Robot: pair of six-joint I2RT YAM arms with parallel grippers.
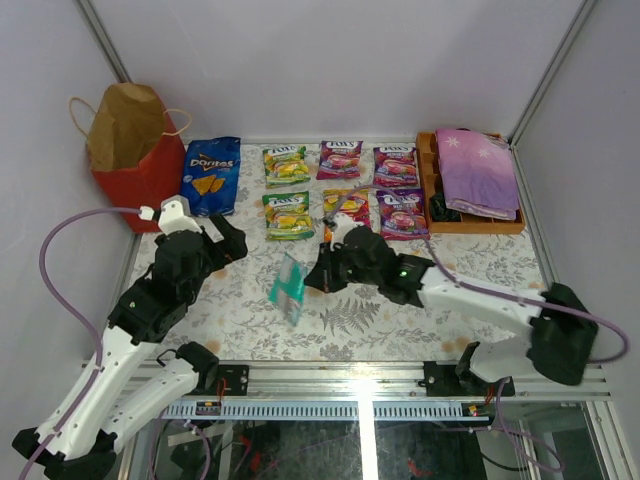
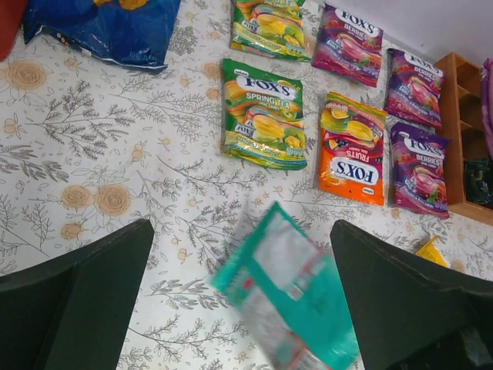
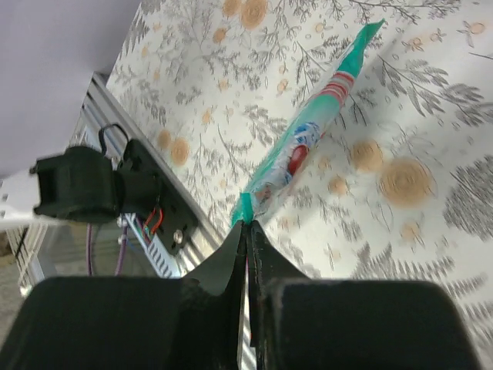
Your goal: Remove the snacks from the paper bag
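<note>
My right gripper (image 3: 246, 225) is shut on the corner of a teal snack pouch (image 3: 308, 146), which hangs tilted just above the table's middle (image 1: 289, 286). The same pouch (image 2: 289, 289) shows blurred in the left wrist view, between the wide-apart fingers of my open left gripper (image 2: 240, 231), which touches nothing. The red paper bag (image 1: 130, 150) stands open at the far left corner. Beside it lies a blue Doritos bag (image 1: 212, 175). Several green, orange and purple candy pouches (image 1: 340, 190) lie flat in two rows. A small yellow bar (image 2: 427, 250) lies near them.
A brown wooden tray (image 1: 470, 222) at the far right holds a folded purple cloth (image 1: 475, 165). White walls close in on the left, back and right. The metal rail (image 1: 330, 375) runs along the near edge between the arm bases.
</note>
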